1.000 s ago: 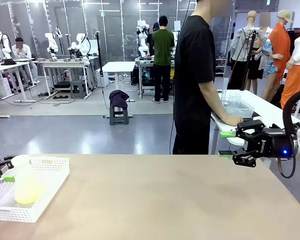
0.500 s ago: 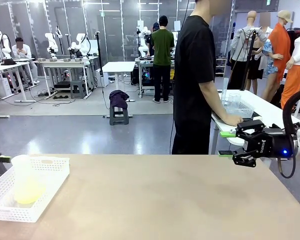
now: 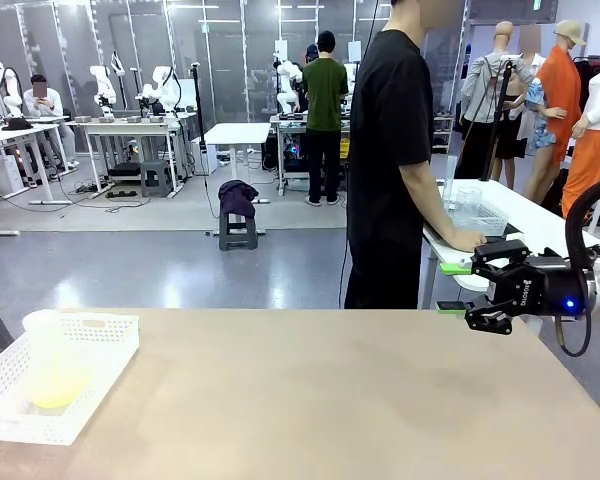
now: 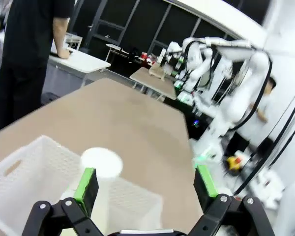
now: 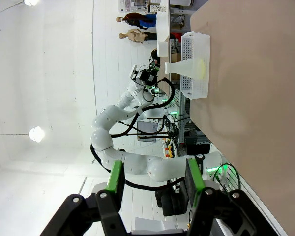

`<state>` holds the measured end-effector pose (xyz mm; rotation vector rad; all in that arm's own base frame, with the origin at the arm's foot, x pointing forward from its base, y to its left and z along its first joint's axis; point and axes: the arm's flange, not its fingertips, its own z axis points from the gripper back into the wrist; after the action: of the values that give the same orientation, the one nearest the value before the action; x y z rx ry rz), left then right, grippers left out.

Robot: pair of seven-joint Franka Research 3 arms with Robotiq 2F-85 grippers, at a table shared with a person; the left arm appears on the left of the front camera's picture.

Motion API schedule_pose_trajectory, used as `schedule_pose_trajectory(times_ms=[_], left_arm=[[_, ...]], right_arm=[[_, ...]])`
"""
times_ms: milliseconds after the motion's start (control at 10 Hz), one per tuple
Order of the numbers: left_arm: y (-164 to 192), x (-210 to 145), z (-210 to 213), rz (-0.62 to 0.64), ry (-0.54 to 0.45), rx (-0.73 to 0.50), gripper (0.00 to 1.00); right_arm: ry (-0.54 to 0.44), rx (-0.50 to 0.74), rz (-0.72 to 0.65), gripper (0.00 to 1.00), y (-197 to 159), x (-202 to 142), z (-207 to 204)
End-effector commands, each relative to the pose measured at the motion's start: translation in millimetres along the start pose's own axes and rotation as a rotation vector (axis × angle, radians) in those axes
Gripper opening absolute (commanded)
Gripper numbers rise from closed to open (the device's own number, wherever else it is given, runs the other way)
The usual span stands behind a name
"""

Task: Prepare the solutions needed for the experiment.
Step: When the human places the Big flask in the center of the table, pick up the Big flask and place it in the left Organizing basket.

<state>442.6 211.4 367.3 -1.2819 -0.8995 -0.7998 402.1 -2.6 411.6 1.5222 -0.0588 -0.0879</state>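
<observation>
The solutions show as a shallow layer of pale yellow liquid in a frosted plastic cup (image 3: 52, 358), which stands upright in a white mesh basket (image 3: 95, 365) at the table's near left. In the left wrist view the cup's round white top (image 4: 102, 162) lies just ahead of my left gripper (image 4: 145, 183), which is open and drawn back from it, holding nothing. My right gripper (image 3: 480, 288) hovers over the table's far right edge, jaws apart and empty. In the right wrist view my right gripper (image 5: 154, 179) looks across the table at the distant cup (image 5: 187, 66).
A person in a black shirt (image 3: 390, 150) stands past the table's far edge, turned to a white side table (image 3: 520, 215) at the right with a clear bin on it. The brown tabletop (image 3: 310, 400) stretches between basket and right gripper.
My left gripper has pulled away from the cup to the left and slid out past the front view's left edge. The cup stays in the basket. The right arm has not moved.
</observation>
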Motion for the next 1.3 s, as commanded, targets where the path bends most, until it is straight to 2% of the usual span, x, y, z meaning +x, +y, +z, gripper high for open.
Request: schedule_pose_trajectory(times_ms=[0, 100, 300, 500, 600, 800, 900, 1000, 1200], left_arm=[[-20, 29, -23, 0.209, -0.025, 0.023, 1.0], [-19, 42, -30, 0.272, -0.018, 0.08, 1.0], [-23, 57, -49, 0.431, 0.037, 0.019, 1.0], [-16, 50, -69, 0.567, 0.081, 0.014, 1.0], [-18, 45, -76, 0.649, 0.124, -0.029, 1.0], [-21, 45, -82, 0.753, 0.112, -0.116, 1.0], [-18, 39, -79, 0.783, 0.134, -0.124, 1.0], [-16, 41, -86, 0.692, 0.108, -0.077, 1.0], [-16, 41, -86, 0.692, 0.108, -0.077, 1.0]], right_arm=[[0.002, 0.008, 0.003, 0.63, 1, 0, 0], [0.002, 0.008, 0.003, 0.63, 1, 0, 0], [0.002, 0.008, 0.003, 0.63, 1, 0, 0], [0.002, 0.008, 0.003, 0.63, 1, 0, 0], [0.002, 0.008, 0.003, 0.63, 1, 0, 0], [0.002, 0.008, 0.003, 0.63, 1, 0, 0], [0.002, 0.008, 0.003, 0.63, 1, 0, 0], [0.002, 0.008, 0.003, 0.63, 1, 0, 0], [0.002, 0.008, 0.003, 0.63, 1, 0, 0]])
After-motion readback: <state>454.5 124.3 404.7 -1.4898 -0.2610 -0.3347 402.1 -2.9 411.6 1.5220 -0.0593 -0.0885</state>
